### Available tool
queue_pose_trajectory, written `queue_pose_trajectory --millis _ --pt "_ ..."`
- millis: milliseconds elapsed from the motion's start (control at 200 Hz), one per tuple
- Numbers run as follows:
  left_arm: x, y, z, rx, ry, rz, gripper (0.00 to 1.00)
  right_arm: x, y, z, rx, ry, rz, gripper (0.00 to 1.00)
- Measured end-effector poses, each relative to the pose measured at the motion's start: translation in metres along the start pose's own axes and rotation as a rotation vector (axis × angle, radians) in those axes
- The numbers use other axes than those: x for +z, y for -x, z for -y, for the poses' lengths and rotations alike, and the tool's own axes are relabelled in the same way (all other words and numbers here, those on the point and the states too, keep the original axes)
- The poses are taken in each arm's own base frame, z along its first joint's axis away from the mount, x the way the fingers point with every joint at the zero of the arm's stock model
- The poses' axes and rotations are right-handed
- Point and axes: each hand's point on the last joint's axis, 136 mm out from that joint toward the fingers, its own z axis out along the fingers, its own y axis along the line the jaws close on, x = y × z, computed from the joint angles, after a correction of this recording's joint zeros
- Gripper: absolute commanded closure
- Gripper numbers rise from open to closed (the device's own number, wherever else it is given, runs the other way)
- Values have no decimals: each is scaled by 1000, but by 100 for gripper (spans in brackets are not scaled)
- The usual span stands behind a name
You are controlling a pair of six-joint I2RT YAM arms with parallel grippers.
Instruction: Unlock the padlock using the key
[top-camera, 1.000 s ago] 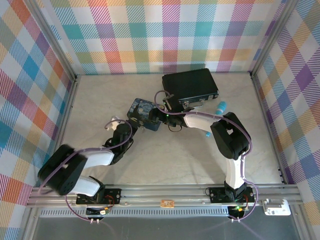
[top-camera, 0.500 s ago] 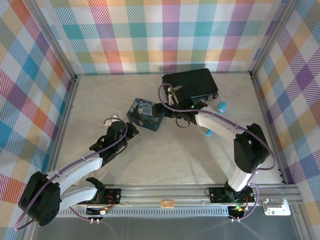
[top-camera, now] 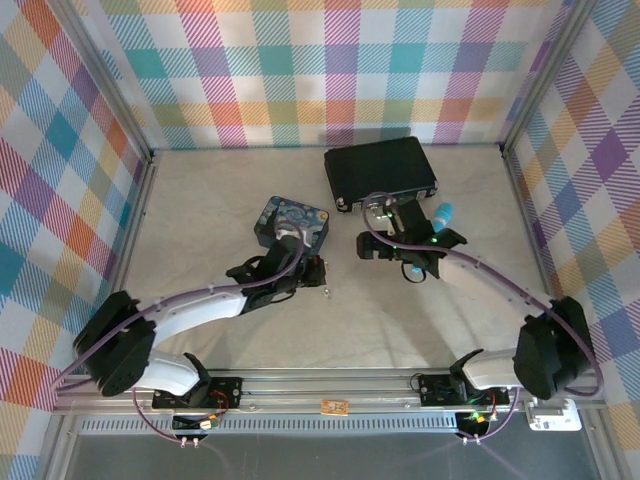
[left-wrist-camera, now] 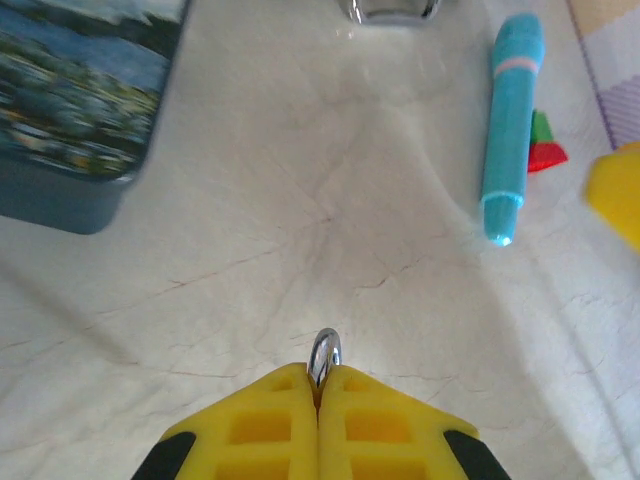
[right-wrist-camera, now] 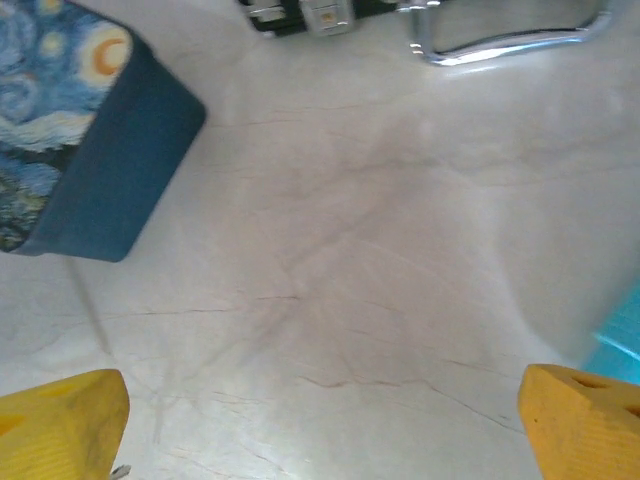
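Above the marble table (top-camera: 200,210), the left gripper (left-wrist-camera: 318,378) clamps the padlock (left-wrist-camera: 324,350).

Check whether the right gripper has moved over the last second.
Yes. The right gripper has drawn away from the right end of the blue tin, rightward and downward in the overhead view, jaws open.

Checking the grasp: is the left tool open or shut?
Shut: the left tool has its yellow fingers pressed together on a shiny metal loop. Shackle or key ring, cannot tell.
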Motion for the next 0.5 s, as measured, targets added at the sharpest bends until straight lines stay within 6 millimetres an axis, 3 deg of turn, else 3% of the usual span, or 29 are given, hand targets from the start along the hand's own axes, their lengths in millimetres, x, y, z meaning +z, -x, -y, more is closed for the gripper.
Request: queue_pose_trajectory --millis 225,260,500 --pt "42 -17 -6 23 42 -81 100 -6 -6 38 73 -58 18 1" --pt "45 -19 -8 23 46 -86 96 -6 -7 42 81 -65 20 1" --pt "50 -20 -13 18 71 -84 34 -4 -10 59 103 -91 25 1"
